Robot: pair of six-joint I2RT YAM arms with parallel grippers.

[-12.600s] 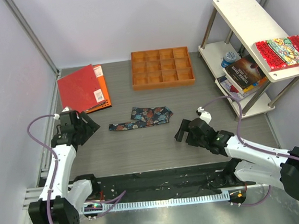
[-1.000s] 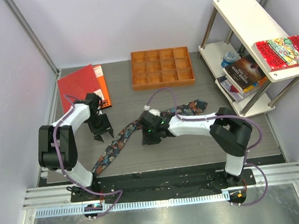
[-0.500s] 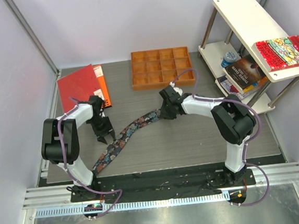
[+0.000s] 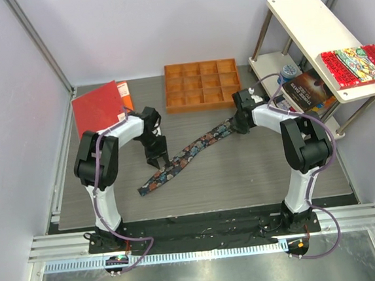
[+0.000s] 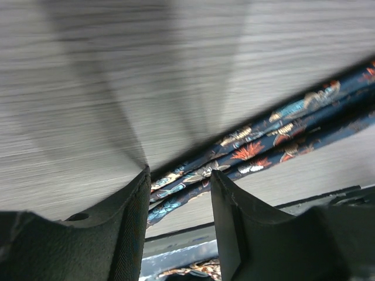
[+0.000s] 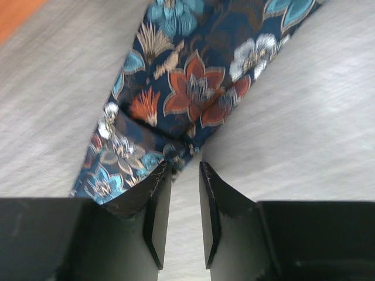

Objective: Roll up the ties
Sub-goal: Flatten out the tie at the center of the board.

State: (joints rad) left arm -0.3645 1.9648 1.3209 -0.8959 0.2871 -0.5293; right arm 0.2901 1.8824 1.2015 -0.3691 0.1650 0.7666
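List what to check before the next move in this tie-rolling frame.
1. Is the tie stretched out on the table: ok, one diagonal strip, no roll started.
2. Does the right gripper have its end: ok, jaws nearly together, fabric bunched at their tips.
3. Does the left gripper grip it: not ok; jaws stand apart, the tie crossing past the fingertips.
4. Is it flat: cannot tell; by the left gripper it looks doubled over.
5. Is it clear of the tray and book: ok.
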